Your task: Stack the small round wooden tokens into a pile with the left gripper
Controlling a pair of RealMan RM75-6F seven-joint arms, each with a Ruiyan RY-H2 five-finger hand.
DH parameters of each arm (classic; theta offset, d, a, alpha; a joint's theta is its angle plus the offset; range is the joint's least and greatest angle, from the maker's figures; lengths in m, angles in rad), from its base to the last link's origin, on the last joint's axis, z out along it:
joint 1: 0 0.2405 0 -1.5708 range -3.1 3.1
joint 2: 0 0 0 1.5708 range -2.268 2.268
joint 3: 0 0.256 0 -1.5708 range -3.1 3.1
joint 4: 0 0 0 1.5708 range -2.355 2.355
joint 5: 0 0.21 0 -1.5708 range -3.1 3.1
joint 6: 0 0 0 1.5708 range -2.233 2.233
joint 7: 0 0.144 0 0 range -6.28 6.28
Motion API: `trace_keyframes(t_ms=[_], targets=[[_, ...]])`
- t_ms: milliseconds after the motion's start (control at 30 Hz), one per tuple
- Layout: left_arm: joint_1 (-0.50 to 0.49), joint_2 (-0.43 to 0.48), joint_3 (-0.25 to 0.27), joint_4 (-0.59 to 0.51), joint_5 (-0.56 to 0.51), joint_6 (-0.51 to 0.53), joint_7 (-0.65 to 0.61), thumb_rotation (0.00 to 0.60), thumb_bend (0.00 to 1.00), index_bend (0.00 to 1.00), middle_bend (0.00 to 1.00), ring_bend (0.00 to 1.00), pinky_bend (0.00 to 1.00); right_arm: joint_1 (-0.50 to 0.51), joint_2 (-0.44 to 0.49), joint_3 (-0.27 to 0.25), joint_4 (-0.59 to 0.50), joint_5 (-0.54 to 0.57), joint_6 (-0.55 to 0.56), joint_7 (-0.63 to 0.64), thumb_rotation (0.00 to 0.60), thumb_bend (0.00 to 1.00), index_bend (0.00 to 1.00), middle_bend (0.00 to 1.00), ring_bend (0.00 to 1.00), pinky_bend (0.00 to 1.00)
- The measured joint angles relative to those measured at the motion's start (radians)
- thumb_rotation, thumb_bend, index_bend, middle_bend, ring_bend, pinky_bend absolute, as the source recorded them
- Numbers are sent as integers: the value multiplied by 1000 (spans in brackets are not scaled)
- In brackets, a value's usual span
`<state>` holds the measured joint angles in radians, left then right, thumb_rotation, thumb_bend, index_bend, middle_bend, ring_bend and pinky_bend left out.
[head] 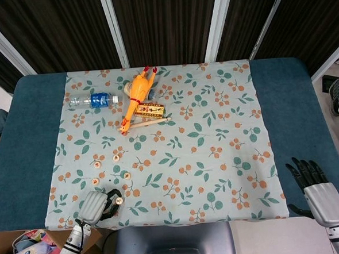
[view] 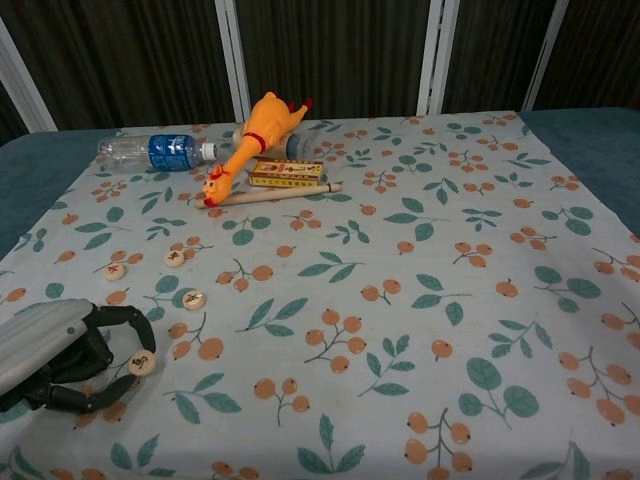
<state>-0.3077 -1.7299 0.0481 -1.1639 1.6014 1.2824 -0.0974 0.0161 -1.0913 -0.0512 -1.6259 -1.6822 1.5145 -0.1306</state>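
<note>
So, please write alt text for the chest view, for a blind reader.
The left hand curls its fingers around a wooden token on the floral cloth. Three more tokens lie behind it; a rubber chicken and bottle lie farther back.

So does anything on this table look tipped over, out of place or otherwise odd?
The water bottle lies on its side at the cloth's far left. The rubber chicken sprawls beside it, unrelated to the tokens.

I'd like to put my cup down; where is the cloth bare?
The whole right half is free, from the yellow box to the right hand. It is crowded around the rubber chicken and the wooden tokens by the left hand.
</note>
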Motion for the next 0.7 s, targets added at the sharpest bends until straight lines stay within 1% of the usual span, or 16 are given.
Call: trace_keyframes(t_ms=[133,233,367,533,700], targets=[[-4,23,-30,-15,-15,15,-7,600,399,447,1000,1000,1000,1,1,1,0,2,-1,1,600,133,0,0,0,0],[-11,49,-66,-25,-44,18,-12,600,399,446,1000,1000,1000,1,1,1,0,4,-2,3,600,133,0,0,0,0],[-22,83,-103,-39,-94,0,-17,600,400,445,1000,1000,1000,2,-1,3,-1,7,-4,0,600,133,0,0,0,0],[-35,116,-128,-58,-151,-56,-25,600,399,443,1000,1000,1000,2,0,5,-4,12,-6,0,600,132,0,0,0,0],[-46,117,-140,-41,-191,-93,-20,600,400,442,1000,1000,1000,2,2,5,-4,11,-3,5,600,132,0,0,0,0]])
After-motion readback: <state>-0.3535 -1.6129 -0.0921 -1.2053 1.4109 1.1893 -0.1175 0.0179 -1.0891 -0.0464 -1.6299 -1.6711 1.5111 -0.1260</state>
